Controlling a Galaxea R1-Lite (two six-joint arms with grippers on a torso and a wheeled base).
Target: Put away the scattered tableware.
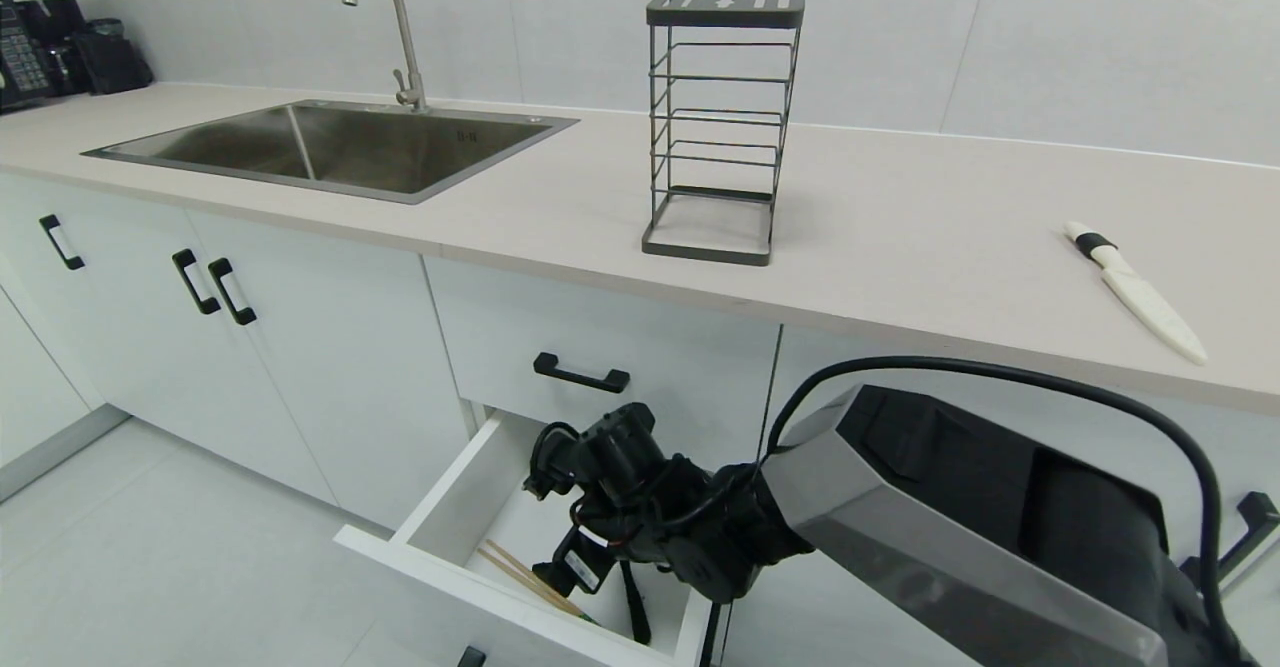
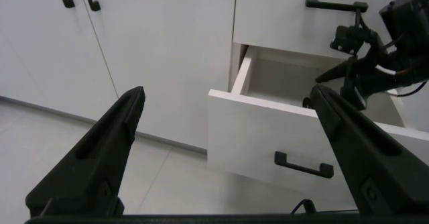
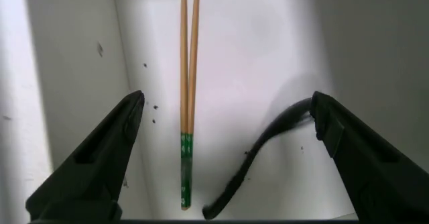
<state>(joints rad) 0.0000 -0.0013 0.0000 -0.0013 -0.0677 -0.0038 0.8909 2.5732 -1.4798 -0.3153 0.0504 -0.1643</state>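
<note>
A pair of wooden chopsticks (image 3: 189, 83) with green ends lies on the floor of the open white drawer (image 1: 480, 597), next to a black curved utensil (image 3: 265, 157). My right gripper (image 1: 600, 577) hangs open just above the drawer, its fingers either side of the chopsticks (image 1: 525, 575) and holding nothing. A white knife (image 1: 1135, 290) with a black band lies on the countertop at the far right. My left gripper (image 2: 228, 93) is open and empty, low down, off to the side of the drawer (image 2: 268, 137), with the right gripper (image 2: 362, 56) beyond it.
A dark wire rack (image 1: 720, 117) stands mid-counter, and a steel sink (image 1: 330, 142) with a tap lies to the left. Closed cabinet doors and a shut drawer with black handles (image 1: 580, 375) surround the open drawer. Grey floor spreads below at the left.
</note>
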